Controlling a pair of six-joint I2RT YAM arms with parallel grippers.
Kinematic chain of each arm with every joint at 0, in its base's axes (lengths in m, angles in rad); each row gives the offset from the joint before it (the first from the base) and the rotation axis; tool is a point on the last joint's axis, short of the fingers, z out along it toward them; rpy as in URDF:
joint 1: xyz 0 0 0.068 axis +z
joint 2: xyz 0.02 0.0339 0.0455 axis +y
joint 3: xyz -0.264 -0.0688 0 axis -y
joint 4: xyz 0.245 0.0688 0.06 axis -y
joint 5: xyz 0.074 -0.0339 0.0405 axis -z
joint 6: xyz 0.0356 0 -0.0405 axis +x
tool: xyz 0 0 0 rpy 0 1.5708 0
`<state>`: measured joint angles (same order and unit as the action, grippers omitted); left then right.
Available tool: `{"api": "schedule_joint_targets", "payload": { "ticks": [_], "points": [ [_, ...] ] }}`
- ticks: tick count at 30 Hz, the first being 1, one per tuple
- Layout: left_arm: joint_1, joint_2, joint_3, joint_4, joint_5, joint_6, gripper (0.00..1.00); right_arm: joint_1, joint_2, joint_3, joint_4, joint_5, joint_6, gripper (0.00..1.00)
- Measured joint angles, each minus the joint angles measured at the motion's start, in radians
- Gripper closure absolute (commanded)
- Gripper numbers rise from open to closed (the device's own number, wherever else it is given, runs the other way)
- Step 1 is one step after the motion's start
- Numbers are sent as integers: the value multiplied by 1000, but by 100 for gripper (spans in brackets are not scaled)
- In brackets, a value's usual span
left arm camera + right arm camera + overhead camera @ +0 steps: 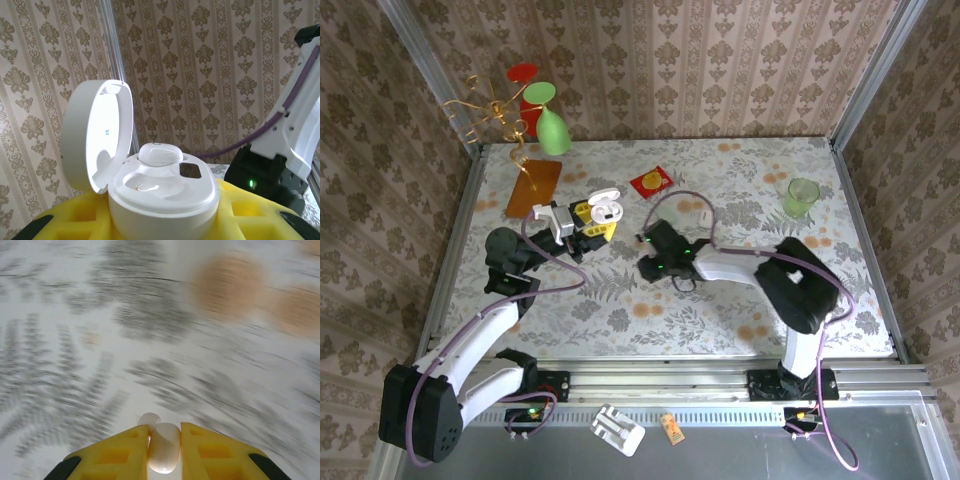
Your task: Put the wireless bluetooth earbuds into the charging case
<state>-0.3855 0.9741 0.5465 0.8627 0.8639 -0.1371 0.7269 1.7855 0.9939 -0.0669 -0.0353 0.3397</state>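
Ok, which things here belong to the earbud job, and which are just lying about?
Job: open white plastic charging case, held by left tool; small white earbud seated in it; second white earbud pinched in right tool.
Lying about: green translucent cup; red square packet; orange flat card; gold wire ornament.

White links [470,345], black joints [798,285], purple cables [230,147], seemingly plastic yellow end effector fingers [220,455]
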Motion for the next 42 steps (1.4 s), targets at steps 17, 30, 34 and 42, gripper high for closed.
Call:
{"api": "schedule_joint_targets", "payload": {
  "ticks": [17, 30, 34, 42],
  "points": [
    [-21, 61, 0, 11, 0, 0, 74, -124, -167, -212, -26, 31, 58, 64],
    [-22, 73, 0, 29, -1, 0, 74, -122, -256, -217, -65, 43, 83, 50],
    [-25, 87, 0, 40, -1, -1, 74, -122, -216, -199, -74, 25, 67, 50],
    [-26, 86, 0, 57, 0, -1, 74, -134, -85, -105, -63, -29, 18, 55]
  ]
}}
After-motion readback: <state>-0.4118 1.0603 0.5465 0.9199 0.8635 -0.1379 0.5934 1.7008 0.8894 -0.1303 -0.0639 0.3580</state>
